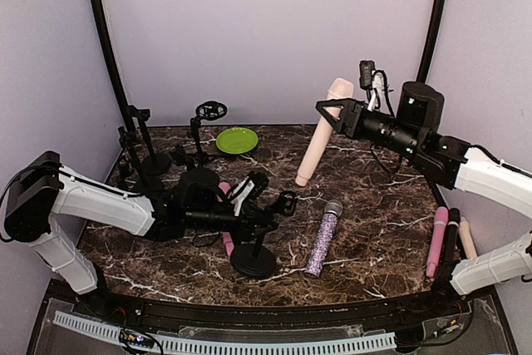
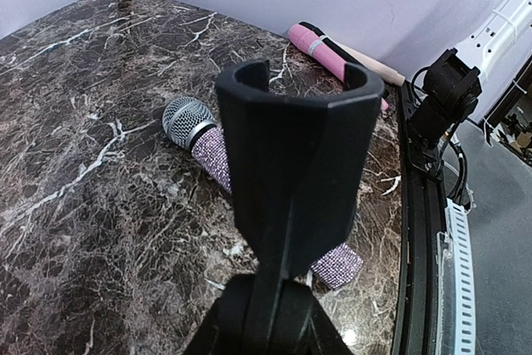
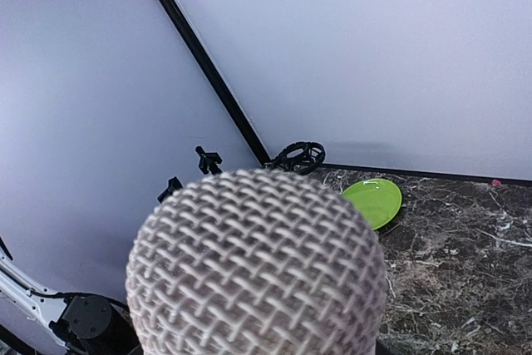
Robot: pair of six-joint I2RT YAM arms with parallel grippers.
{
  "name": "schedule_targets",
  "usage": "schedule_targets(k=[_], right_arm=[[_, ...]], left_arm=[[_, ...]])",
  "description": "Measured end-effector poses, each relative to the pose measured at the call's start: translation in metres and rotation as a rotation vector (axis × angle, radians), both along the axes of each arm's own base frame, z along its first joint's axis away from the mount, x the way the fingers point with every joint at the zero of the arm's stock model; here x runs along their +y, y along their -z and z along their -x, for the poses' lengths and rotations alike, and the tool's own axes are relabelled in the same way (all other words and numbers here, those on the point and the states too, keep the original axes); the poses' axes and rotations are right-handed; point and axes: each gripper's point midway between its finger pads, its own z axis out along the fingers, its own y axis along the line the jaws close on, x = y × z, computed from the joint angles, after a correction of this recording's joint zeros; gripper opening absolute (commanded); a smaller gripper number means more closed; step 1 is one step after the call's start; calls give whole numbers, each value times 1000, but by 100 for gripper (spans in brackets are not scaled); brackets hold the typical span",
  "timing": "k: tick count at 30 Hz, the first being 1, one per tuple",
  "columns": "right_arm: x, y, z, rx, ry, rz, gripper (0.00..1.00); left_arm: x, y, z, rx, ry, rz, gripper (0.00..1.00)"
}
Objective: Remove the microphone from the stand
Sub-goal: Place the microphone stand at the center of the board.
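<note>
Closest to the right wrist lens: woven mesh head of the microphone [image 3: 258, 268], filling the lower half of that view. Behind it, green plate [image 3: 374, 202] on the dark marbled tabletop [image 3: 465, 239], near the back wall.

Seen from above: microphone pale pink-beige, up in the air clear of the tabletop, tilted, head toward the back wall, tail hanging over the middle of the surface. Gripped just below the head by the right claw [image 1: 330, 115], narrowed onto the body. Well apart from the stand [image 1: 253, 263].

Stand near the front centre, round black base flat on the tabletop, clip [image 2: 295, 147] at the top open-mouthed and empty. Left claw [image 1: 256, 224] reaching in from the left, closed narrow on the stand's post. In the left wrist view, post rising straight up the middle, fingers mostly lost in the dark at the bottom edge. Round tail end of the raised microphone just showing at the top of that view, above and beyond the clip.

Lying flat just right of the stand: glitter microphone [image 1: 322, 240], purple, silver head pointing to the back. Pink microphone [image 1: 437, 243] and black microphone [image 1: 450, 239] side by side at the right edge. Spare stands [image 1: 141, 143] grouped at the back left, near the plate.
</note>
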Motion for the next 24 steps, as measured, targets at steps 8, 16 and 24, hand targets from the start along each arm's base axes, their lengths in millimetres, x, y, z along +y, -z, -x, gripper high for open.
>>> schedule_targets(k=[8,16,24], right_arm=[[-18,6,-7,-11,101,74,0],[-60,7,-7,-11,227,109,0],[-84,82,-11,158,287,229,0]], left_arm=[[2,-4,-11,-30,-47,9,0],[0,-49,-64,-126,-145,122,0],[-2,-64,-116,-244,-207,203,0]])
